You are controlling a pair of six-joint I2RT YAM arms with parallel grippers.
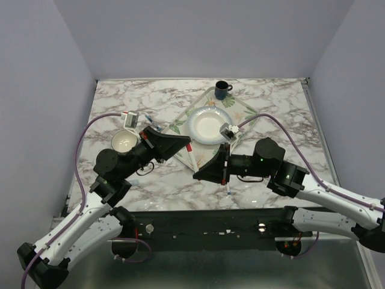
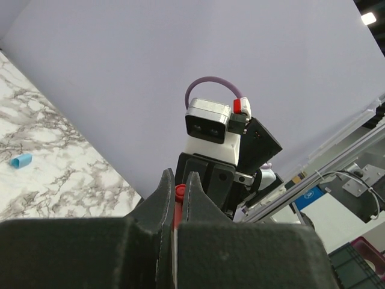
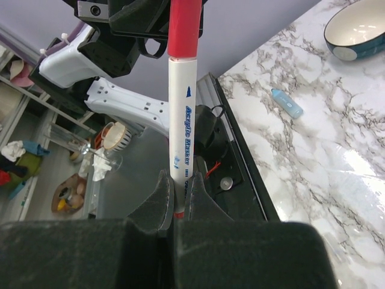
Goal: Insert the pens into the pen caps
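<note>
A slim white marker (image 3: 182,120) stands between my two grippers, and it also shows from above as a white marker (image 1: 190,158) over the marble. My right gripper (image 3: 178,183) is shut on its lower end, where a red band shows. A red pen cap (image 3: 183,27) sits over its far end. My left gripper (image 2: 178,180) is shut on that red pen cap (image 2: 179,192). In the top view the left gripper (image 1: 185,144) and right gripper (image 1: 196,174) face each other above the table. A light-blue cap (image 3: 287,102) lies on the marble.
A bowl (image 1: 124,141) sits at the left and a white plate (image 1: 207,125) on a floral mat (image 1: 243,111) in the middle. A dark mug (image 1: 222,90) stands at the back. A small light-blue piece (image 2: 21,160) lies on the marble. Loose blue items (image 1: 153,125) lie behind the left arm.
</note>
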